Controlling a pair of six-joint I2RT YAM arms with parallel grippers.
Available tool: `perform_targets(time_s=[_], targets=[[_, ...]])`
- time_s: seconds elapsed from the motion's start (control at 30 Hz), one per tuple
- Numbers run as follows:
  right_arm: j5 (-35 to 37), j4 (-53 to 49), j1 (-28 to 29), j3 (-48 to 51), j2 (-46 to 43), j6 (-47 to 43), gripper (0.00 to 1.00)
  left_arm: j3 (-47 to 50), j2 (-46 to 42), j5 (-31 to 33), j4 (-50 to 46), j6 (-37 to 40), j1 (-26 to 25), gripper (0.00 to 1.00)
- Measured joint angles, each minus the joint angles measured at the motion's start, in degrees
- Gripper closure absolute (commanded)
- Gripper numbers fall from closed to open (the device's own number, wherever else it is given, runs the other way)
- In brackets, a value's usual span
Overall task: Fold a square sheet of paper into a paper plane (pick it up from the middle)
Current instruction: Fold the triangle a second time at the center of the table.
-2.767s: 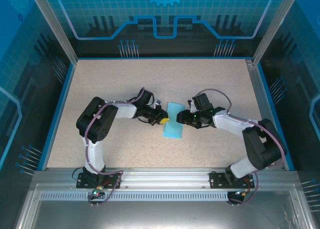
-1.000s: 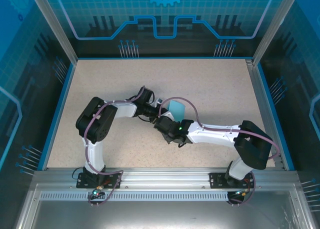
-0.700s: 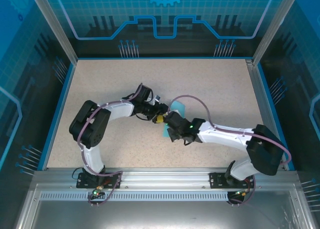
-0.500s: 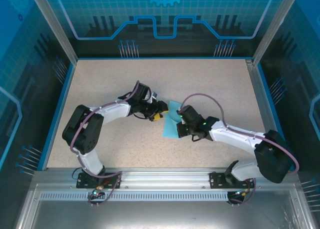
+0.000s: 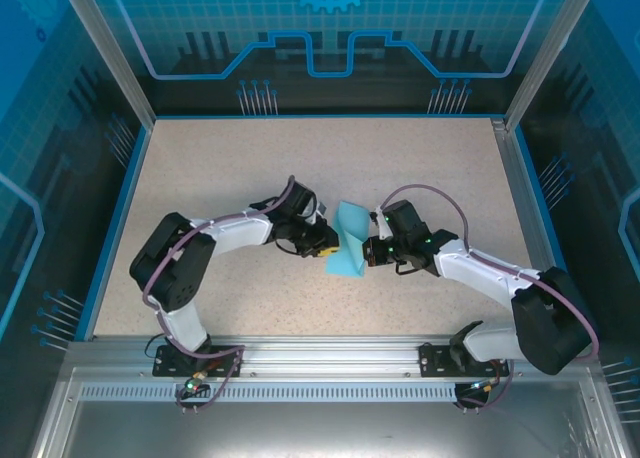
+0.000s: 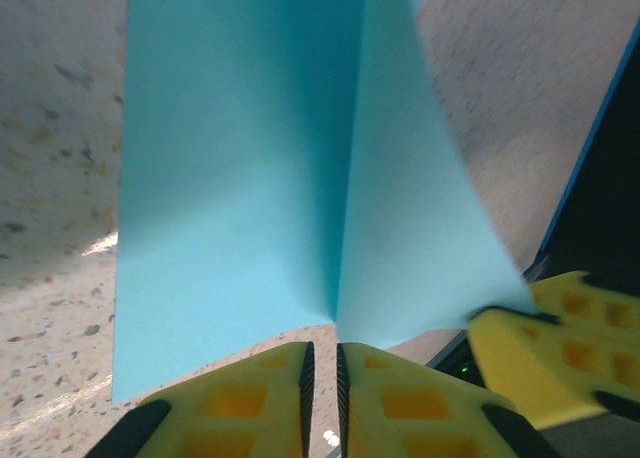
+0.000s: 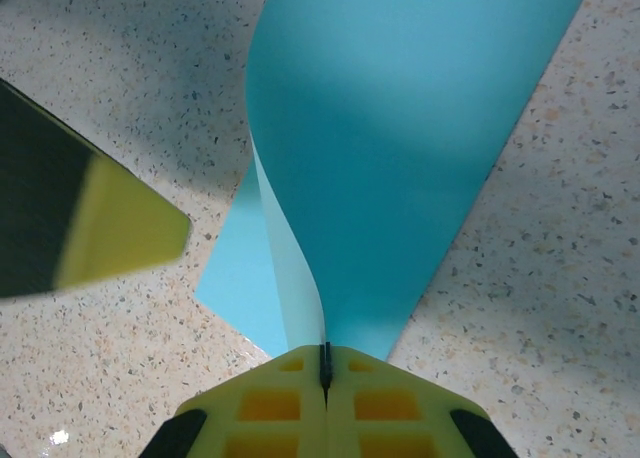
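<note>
We see bright, even light from above. Soft shadows darken the table [image 6: 60, 128] left of the paper [image 6: 240, 178]; the paper's right edge smears in our left wrist view.

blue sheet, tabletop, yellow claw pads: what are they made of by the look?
Sheet: thin paper, matte cyan; it curls freely and holds a sharp crease.
Tabletop: beige with dark speckles, slight sheen; looks like stone-effect laminate or composite, cannot tell which.
Claw pads: yellow, matte, moulded square pockets; probably rubber or soft plastic.
</note>
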State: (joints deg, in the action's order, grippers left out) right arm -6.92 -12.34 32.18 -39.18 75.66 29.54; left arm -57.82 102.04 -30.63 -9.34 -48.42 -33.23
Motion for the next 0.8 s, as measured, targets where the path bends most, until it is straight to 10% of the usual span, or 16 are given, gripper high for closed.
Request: perform_targets(time_s=[0.8], targets=[[-2.71, 0.46, 0.02, -2.93, 6.1, 0.79, 0.96, -5.35, 6.86, 9.27, -11.41, 6.64, -2.32, 0.91]])
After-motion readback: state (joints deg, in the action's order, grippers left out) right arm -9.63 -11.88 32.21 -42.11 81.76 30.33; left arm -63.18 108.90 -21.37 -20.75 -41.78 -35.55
